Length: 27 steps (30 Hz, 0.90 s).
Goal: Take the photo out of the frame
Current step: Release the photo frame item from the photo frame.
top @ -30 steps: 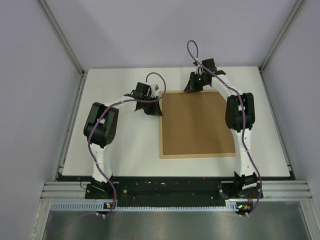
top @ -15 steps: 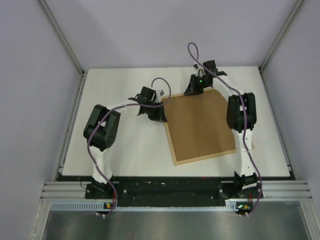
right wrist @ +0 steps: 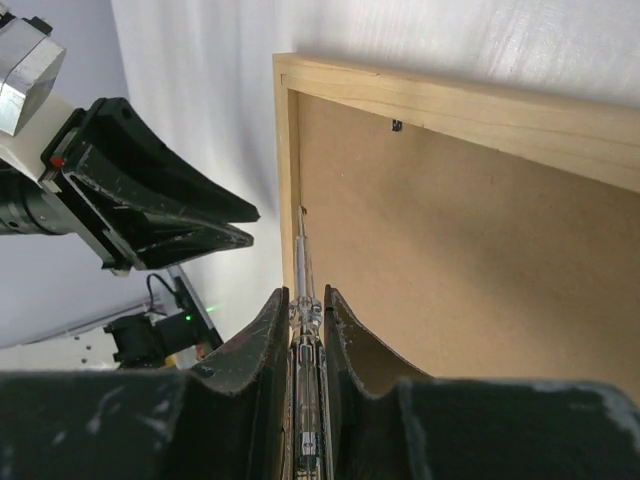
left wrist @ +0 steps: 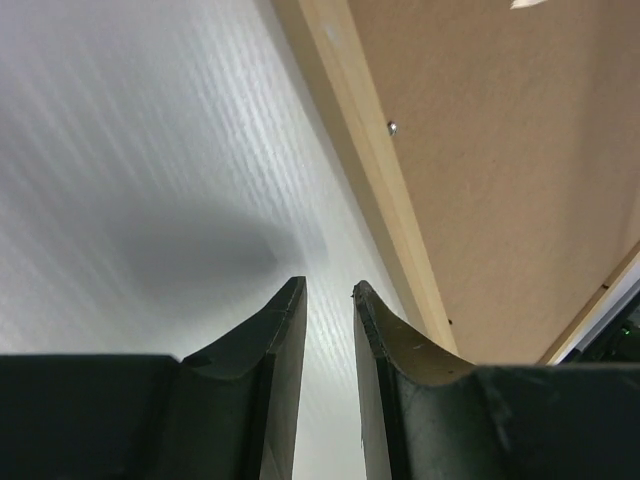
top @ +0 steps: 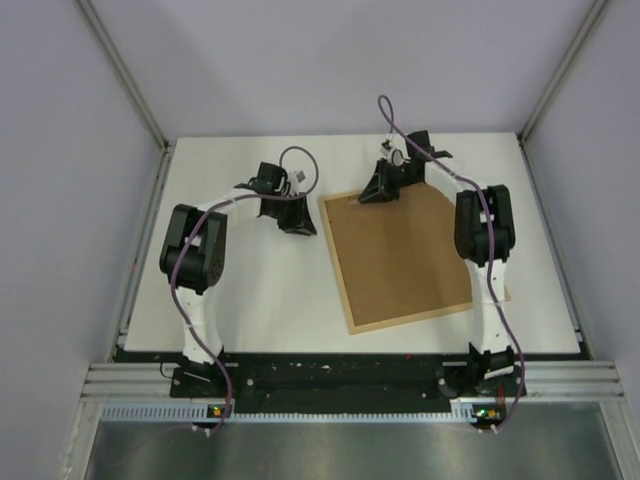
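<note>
The frame (top: 338,265) lies face down and skewed on the white table, its plain brown backing board (top: 405,255) facing up. The photo is hidden under that board. My right gripper (top: 372,196) is at the frame's far left corner, shut on a thin clear-handled metal tool (right wrist: 303,262) whose tip hovers over the board, short of the left border. My left gripper (top: 298,226) hovers over bare table just left of the frame. In the left wrist view its jaws (left wrist: 329,290) stand a little apart with nothing between them, and the frame border (left wrist: 370,160) passes to their right.
A small metal tab (right wrist: 397,125) sits at the board's far edge, and another tab (left wrist: 391,127) shows on the left edge. Grey walls enclose the table (top: 250,290) on three sides. The right arm (top: 482,225) reaches over the frame's right side.
The frame's near end has swung to the right, so it now lies skewed. My left gripper has pulled back left off the frame's edge and opened slightly. The right gripper still holds the tool.
</note>
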Tool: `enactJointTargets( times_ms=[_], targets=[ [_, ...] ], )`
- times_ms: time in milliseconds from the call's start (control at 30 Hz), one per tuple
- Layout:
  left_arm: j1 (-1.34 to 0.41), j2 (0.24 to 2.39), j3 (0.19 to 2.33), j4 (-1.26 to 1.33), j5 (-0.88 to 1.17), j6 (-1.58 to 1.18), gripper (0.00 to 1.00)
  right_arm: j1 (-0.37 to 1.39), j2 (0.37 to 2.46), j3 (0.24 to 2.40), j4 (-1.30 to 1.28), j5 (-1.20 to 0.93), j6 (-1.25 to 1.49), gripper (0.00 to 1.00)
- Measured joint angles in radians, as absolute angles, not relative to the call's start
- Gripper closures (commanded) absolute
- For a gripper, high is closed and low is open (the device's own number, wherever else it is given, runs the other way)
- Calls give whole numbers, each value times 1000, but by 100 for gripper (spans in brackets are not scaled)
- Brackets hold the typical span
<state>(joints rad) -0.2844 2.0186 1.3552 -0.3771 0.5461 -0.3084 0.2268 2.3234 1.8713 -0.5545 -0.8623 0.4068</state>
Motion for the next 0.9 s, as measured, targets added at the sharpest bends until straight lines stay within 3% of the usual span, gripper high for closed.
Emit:
enactJointTargets(
  times_ms=[533,900],
  targets=[
    [-308,2162,1499,-337,625,-368,69,240,2436,1868,-517,-986,477,100],
    [-308,2202,1559,-355,637,-369,76,258,2466,1875,-508,-1039,503,100]
  ],
)
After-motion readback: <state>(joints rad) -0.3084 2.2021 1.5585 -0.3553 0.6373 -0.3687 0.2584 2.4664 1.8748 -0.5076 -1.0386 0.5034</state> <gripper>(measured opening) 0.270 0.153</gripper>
